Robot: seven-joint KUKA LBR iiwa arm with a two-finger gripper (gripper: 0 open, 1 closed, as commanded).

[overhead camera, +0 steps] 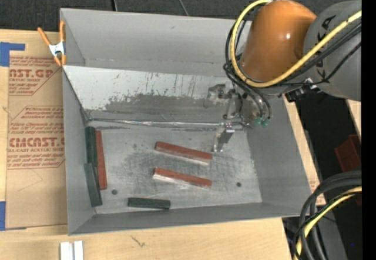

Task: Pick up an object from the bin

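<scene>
Your gripper (221, 140) hangs low in the bin's (176, 85) right half, seemingly just off the right end of the upper red-brown stick (181, 151). You can't tell whether it is parted or closed. A second red-brown stick (182, 177) lies near it, toward the front wall.

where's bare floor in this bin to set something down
Barest: the bin floor right of the two red-brown sticks, in front of the gripper. Also the strip between those and the left-wall sticks. Crowded: the middle, the left wall, and around the dark stick at the front.
</scene>
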